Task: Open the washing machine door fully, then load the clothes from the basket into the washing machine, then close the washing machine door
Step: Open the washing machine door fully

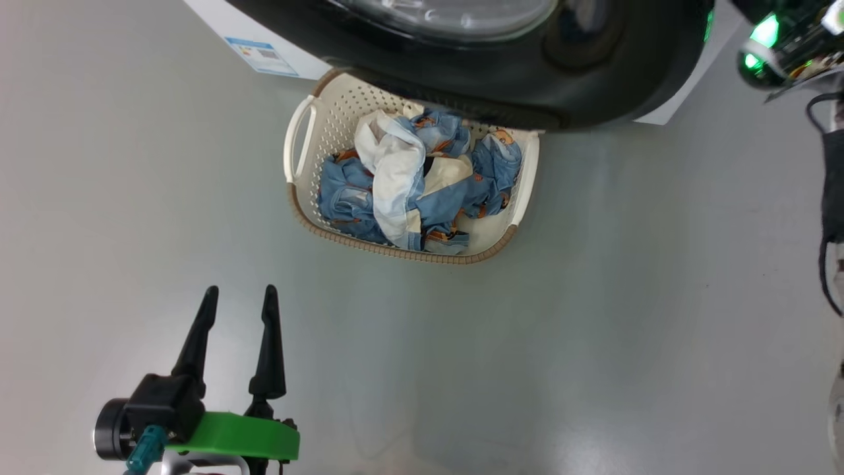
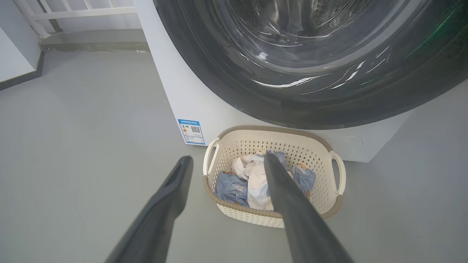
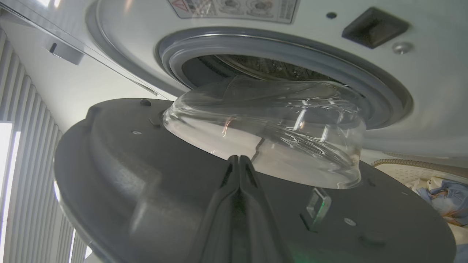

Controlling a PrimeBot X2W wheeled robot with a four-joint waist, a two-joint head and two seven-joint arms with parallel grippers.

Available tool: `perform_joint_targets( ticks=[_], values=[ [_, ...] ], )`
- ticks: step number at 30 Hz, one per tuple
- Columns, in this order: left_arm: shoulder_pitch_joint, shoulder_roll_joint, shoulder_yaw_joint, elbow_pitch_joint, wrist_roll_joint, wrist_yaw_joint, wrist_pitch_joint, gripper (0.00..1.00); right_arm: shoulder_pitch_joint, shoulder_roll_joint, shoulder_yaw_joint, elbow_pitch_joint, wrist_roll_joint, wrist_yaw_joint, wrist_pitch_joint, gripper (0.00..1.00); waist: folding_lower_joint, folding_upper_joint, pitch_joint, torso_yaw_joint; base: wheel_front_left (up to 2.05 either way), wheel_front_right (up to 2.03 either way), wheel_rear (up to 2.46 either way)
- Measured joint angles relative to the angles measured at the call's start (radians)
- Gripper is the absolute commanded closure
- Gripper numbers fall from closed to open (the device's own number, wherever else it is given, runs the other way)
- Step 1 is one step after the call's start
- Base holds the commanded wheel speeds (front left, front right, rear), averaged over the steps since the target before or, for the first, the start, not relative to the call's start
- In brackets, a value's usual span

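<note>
Laundry sits heaped in a small cream-white perforated plastic basket (image 1: 330, 122) with a brown woven-look rim and two side handles: the clothes (image 1: 395, 178), soft light-blue pieces printed with small orange figures, tangled with white and cream cloth. The basket stands on the grey floor (image 1: 593, 330), close in front of the big white front-loading washing machine (image 2: 168, 84), just right of its blue label sticker (image 2: 191, 131). The large round washing machine door (image 1: 514, 86), glossy black rim around a bulging clear glass bowl, stands swung out from the grey rubber gasket (image 3: 292, 45) and hangs over the basket's far edge. The left gripper (image 1: 241, 297) hovers at the near left, well short of the basket, its two dark fingers spread apart and empty. The right gripper (image 3: 238, 159) is pinched tight on nothing, fingertips pointing at the door's grey inner face just beside the glass; whether they touch it I cannot tell.
</note>
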Motion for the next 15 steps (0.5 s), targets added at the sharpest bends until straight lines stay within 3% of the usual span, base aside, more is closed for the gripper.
perform_joint_targets(
  ticks=[15],
  values=[
    [0.0,0.0,0.013,0.016,-0.002,-0.001,0.0,0.0,0.119,0.069,0.125,-0.072,0.008,0.0,0.139,1.0,0.0,0.0,-0.061,-0.041,0.0,0.0,0.0]
  ],
)
